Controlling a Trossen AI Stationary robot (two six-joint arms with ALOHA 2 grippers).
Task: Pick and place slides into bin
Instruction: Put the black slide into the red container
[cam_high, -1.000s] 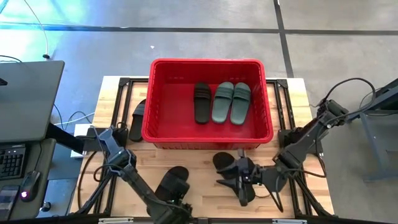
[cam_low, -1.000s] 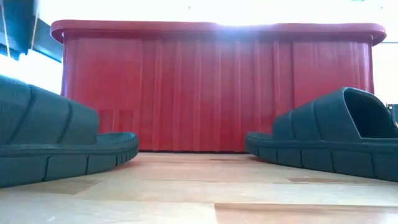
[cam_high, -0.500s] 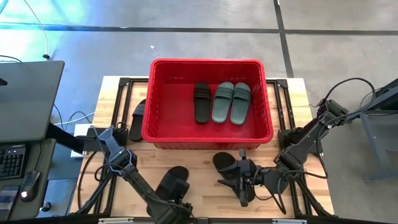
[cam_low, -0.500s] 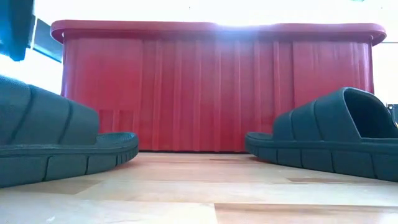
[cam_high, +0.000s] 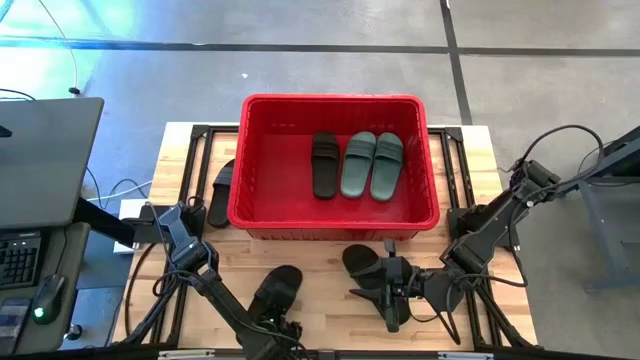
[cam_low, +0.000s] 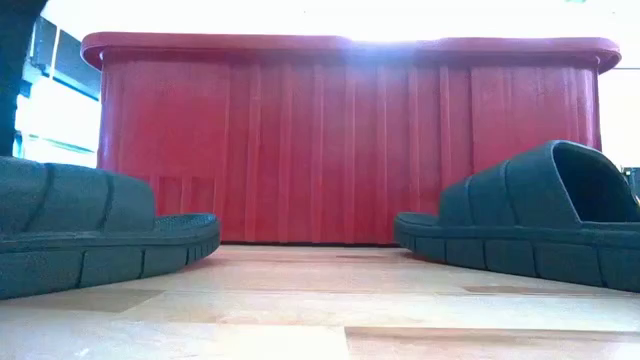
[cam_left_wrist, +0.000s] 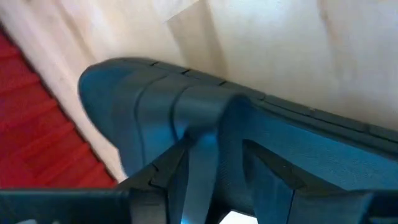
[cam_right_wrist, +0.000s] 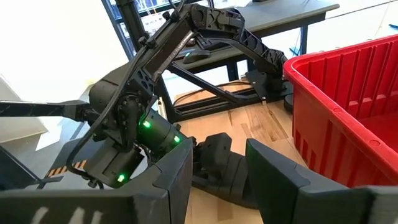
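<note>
Three slides already lie in the bin (cam_high: 260, 205): one black (cam_high: 325, 165) and two sage-green (cam_high: 359, 164) side by side on its floor. The bin stands at the middle of the table's far edge. Three black slides are left out on the table (cam_high: 330, 285).

Step in hand: pick of the black slide near the front-left (cam_high: 278, 292). My left gripper (cam_high: 272, 322) is down on it at the table's front edge. In the left wrist view the strap of this slide (cam_left_wrist: 155, 106) fills part of the picture, with my fingers (cam_left_wrist: 199, 162) set around it. They are part open, not yet closed on the strap.

My right gripper (cam_high: 378, 292) hovers near the front edge, right of centre, just beside the second black slide (cam_high: 362, 262). Its fingers (cam_right_wrist: 168, 180) stand apart with nothing between them.

The third black slide (cam_high: 222, 193) lies beside the bin's left wall, near the table's left edge.

Next move, as I judge it: grip and lift the left slide well above the bin's thick rim, carry it over the near wall and let go over bare floor beside the black one. Risk: the strap is soft, so the sole may hang and catch the rim.
</note>
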